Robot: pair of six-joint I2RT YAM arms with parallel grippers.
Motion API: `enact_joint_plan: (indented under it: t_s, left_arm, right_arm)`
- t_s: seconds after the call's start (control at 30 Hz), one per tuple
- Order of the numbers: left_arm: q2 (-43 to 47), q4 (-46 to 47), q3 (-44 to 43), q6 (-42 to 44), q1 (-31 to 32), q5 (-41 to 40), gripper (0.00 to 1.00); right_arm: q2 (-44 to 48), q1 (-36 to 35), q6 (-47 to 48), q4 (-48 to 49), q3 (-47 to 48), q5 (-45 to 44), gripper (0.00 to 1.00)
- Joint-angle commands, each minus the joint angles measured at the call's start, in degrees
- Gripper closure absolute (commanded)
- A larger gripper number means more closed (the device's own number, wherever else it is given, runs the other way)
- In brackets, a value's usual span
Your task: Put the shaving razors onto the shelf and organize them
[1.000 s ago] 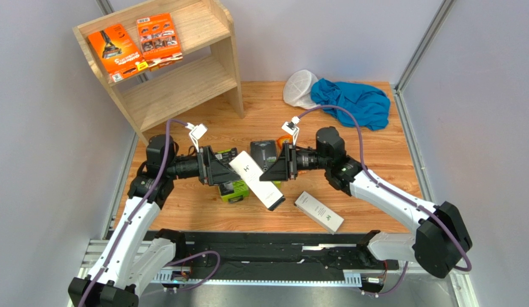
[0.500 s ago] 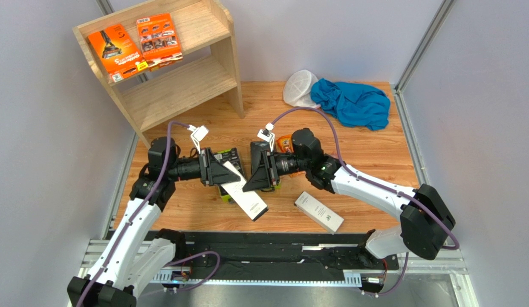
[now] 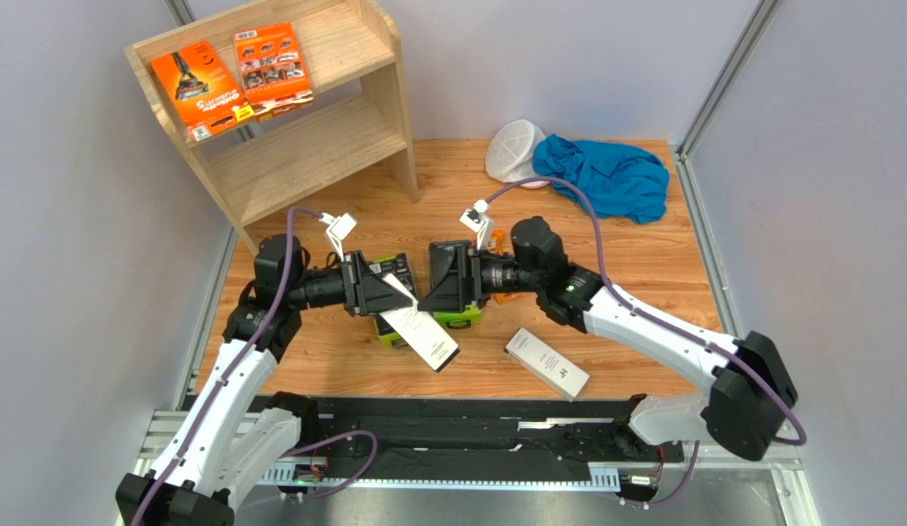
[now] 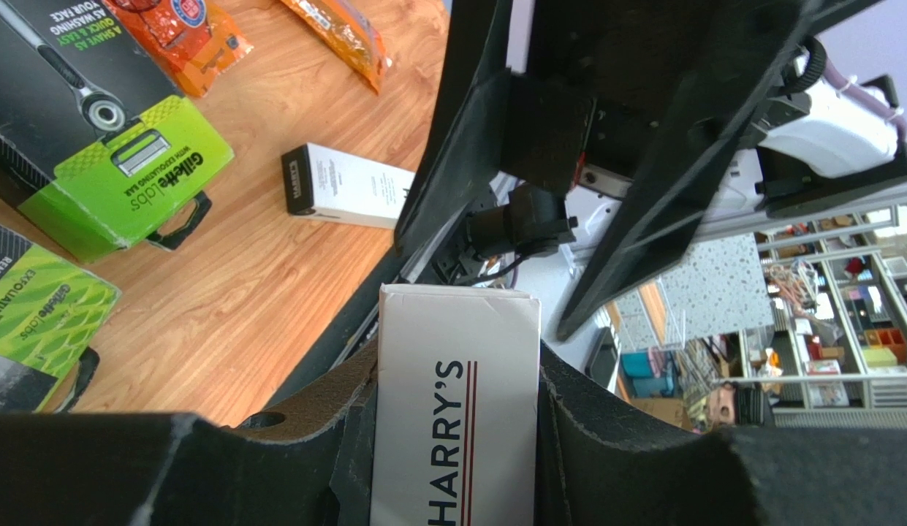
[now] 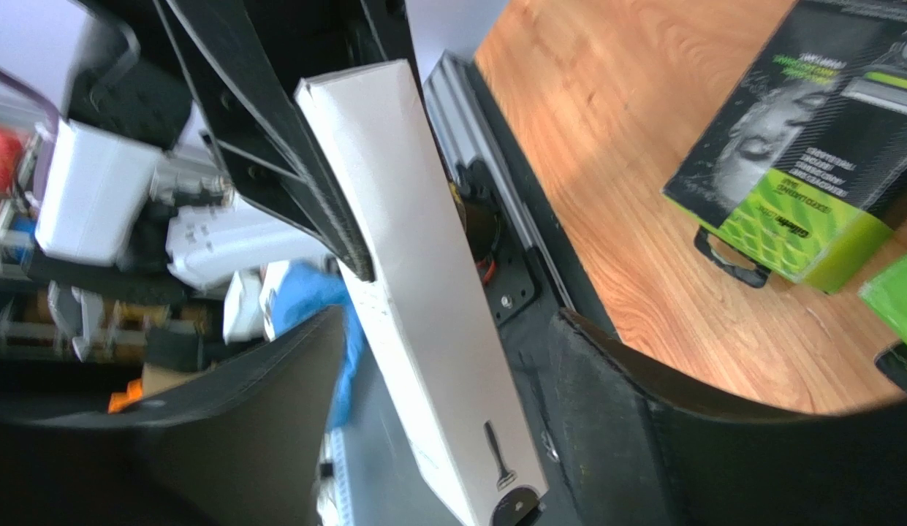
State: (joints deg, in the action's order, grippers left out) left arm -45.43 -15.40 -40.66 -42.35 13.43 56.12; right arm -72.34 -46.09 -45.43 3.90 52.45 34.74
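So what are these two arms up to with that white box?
They are passing it from one to the other. The left end effector grips one end of a slim white box above the table, while the right end effector stands open beside the same end, like a handover. Two flat orange packs sit on the top tier; another white box and black-and-green packs lie on the table.

A wood-grain tabletop (image 3: 644, 258) is being enclosed on three sides by plain grey walls (image 3: 84, 252); metal posts (image 3: 723, 77) are being shown at both back corners.
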Motion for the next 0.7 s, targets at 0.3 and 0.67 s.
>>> enact_joint_plan:
  t_s: [0.3,0.67]
  left_arm:
    - [-0.98,18.90,0.14,-12.31,0.02,-3.29,0.82]
    - [-2.65,25.77,-0.38,-17.33,0.10,-3.38,0.82]
  right_arm:
    - [27.42,-1.37,-19.16,12.98,-23.60,-22.34,0.00]
    - [17.86,-6.29,-23.03,28.06,-24.50,-25.16,0.05]
